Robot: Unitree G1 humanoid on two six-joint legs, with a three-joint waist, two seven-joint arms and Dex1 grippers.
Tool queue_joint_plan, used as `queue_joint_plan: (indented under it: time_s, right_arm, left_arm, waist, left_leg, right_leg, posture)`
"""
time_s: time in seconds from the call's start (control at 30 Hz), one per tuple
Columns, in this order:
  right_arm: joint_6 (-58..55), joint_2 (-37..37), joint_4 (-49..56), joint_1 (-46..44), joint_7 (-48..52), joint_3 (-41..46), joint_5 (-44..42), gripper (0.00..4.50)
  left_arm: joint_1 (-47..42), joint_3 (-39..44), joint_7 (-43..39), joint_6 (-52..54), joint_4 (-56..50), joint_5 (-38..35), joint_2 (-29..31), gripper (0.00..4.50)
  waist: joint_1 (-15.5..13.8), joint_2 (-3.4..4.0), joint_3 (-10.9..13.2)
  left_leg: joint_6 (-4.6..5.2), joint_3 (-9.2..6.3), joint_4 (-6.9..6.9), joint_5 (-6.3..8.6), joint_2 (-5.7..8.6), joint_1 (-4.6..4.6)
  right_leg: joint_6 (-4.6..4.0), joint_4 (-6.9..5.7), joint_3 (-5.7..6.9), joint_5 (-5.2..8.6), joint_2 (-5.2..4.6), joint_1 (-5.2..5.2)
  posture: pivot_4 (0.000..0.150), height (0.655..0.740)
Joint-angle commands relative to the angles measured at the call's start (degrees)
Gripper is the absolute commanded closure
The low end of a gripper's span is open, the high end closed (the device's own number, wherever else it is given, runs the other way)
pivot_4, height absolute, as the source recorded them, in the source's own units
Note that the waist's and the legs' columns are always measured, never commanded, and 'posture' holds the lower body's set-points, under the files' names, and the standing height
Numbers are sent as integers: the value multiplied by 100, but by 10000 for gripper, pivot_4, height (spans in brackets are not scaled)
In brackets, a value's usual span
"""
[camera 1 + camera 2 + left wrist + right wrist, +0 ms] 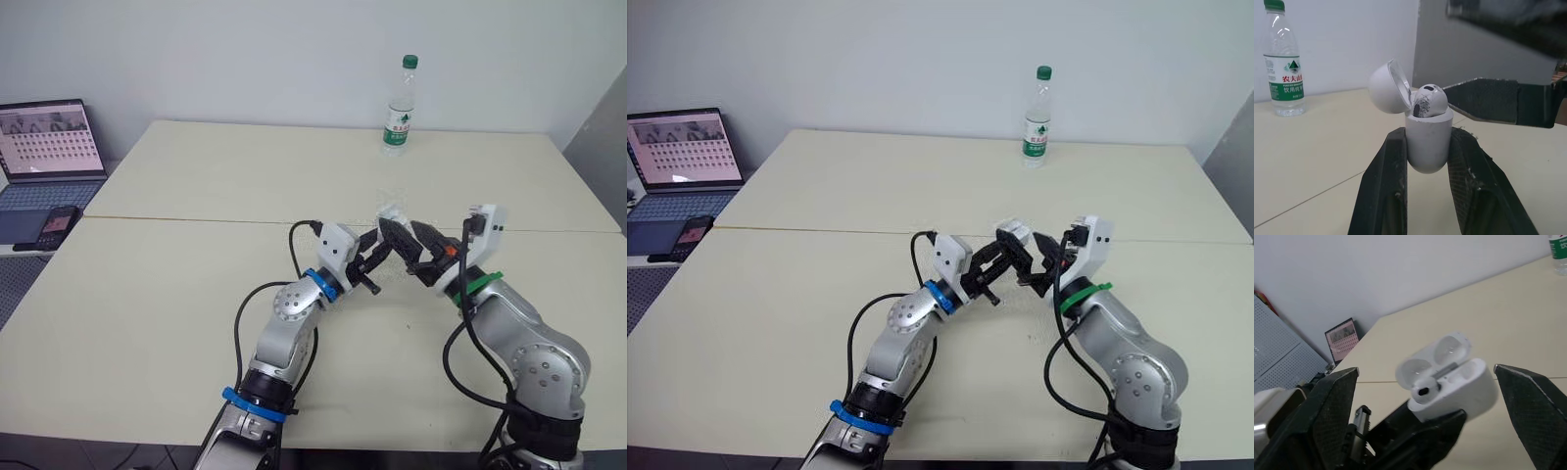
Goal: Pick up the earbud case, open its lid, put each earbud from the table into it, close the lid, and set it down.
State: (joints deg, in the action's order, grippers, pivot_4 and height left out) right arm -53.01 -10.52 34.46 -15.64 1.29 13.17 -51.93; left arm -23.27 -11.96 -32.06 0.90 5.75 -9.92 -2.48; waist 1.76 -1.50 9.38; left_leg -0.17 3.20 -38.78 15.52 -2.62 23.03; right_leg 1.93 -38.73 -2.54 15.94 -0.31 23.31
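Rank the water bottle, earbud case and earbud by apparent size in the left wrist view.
Tied first: earbud case and water bottle, about alike; the case sits far nearer the camera.
Last: earbud, clearly smallest.

earbud (pixel 1429 100) stem hidden inside earbud case (pixel 1427 142), laptop (pixel 51 147) cut by left edge in eye views, bottle (pixel 1561 247) mostly cropped in right wrist view

Office: laptop (pixel 49 147), pale table (pixel 196 181), water bottle (pixel 399 106).

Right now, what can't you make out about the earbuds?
- White rounded earbud case's far socket: left wrist view, the seated white earbud blocks it.
- Cream table beneath the arms: eye views, arms cover it.
- Open grey laptop's screen: eye views, too small.
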Motion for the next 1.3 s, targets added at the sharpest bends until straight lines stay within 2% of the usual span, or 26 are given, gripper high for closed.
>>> queue_joint_plan:
  time_s: [0.03, 0.2, 0.27, 0.4, 0.53, 0.67, 0.8, 0.97, 1.07, 1.3]
  right_arm:
    - [-157, -917, 56, -42, 430, 464, -238, 265]
    - [-624, -3134, -670, 230, 1814, 170, 227, 265]
    - [-794, -3715, -1058, 232, 2281, -71, 338, 265]
    - [-458, -4807, -1775, 26, 3192, -1256, 1405, 265]
    - [-463, -5056, -2435, -789, 3751, -2237, 2152, 265]
    - [-608, -4884, -2950, -1584, 4105, -2894, 2691, 265]
    - [-912, -4621, -3429, -2198, 4314, -3234, 2999, 265]
    - [-1112, -4402, -3773, -2558, 4563, -3402, 3221, 265]
    - [-1114, -4285, -3978, -2699, 4642, -3481, 3379, 5482]
    - [-941, -4297, -3903, -2653, 4967, -3630, 3699, 31070]
  left_arm:
    - [-5, 39, -102, -46, -314, -115, 115, 37339]
    - [43, 115, -493, 2, -235, -230, 582, 37339]
    - [58, 152, -707, 110, -247, -359, 754, 37339]
    - [143, 322, -1209, 642, -460, -976, 1026, 37339]
    - [207, 347, -1566, 831, -548, -1146, 1322, 37339]
    - [253, 360, -1653, 813, -547, -1139, 1410, 37339]
    - [318, 389, -1671, 785, -607, -1137, 1410, 37339]
    - [426, 414, -1624, 866, -813, -1166, 1443, 37339]
    - [458, 431, -1569, 1017, -976, -1201, 1472, 37339]
    - [429, 515, -1424, 1131, -1084, -1160, 1509, 37339]
  waist:
    - [0, -1, 2]
    - [-6, -2, 4]
    - [-4, -4, 5]
    - [9, -4, 6]
    - [20, -3, 13]
    - [-1, -3, 17]
    - [-9, -3, 17]
    - [-13, -3, 17]
    - [-13, -2, 16]
    - [-12, -2, 17]
  left_leg:
    - [0, -1, 0, 0, 1, 2]
    - [1, 2, 6, 0, 1, -1]
    - [1, 0, 10, 0, -2, 0]
    - [1, 0, 11, 0, -4, -2]
    - [1, 14, 8, 0, -5, -5]
    - [1, 10, 6, 0, -6, -4]
    - [1, 11, 6, 1, -4, 2]
    - [1, 6, 6, 1, -1, 15]
    - [1, 0, 5, 1, 0, 31]
    - [1, -2, 5, 1, 1, 33]
  right_leg:
    - [0, 2, 0, 0, -1, 0]
    - [0, 12, 0, 0, 0, 0]
    - [-3, 15, -1, -1, 2, 0]
    - [1, 15, -2, 2, 3, 0]
    - [9, 14, -2, 6, 4, 6]
    - [7, 12, -2, 5, 3, 8]
    - [-14, 18, -3, -7, -2, 8]
    - [-14, 20, -4, -7, -11, 16]
    - [-15, 19, -2, -8, -12, 29]
    - [-15, 17, 1, -8, -13, 31]
  posture:
    - [1500, 7362]
    - [1500, 7362]
    - [1500, 7362]
    - [1500, 7362]
    - [1500, 7362]
    - [1500, 7362]
    - [1500, 7362]
    - [1500, 7362]
    - [1500, 7362]
    - [1500, 7362]
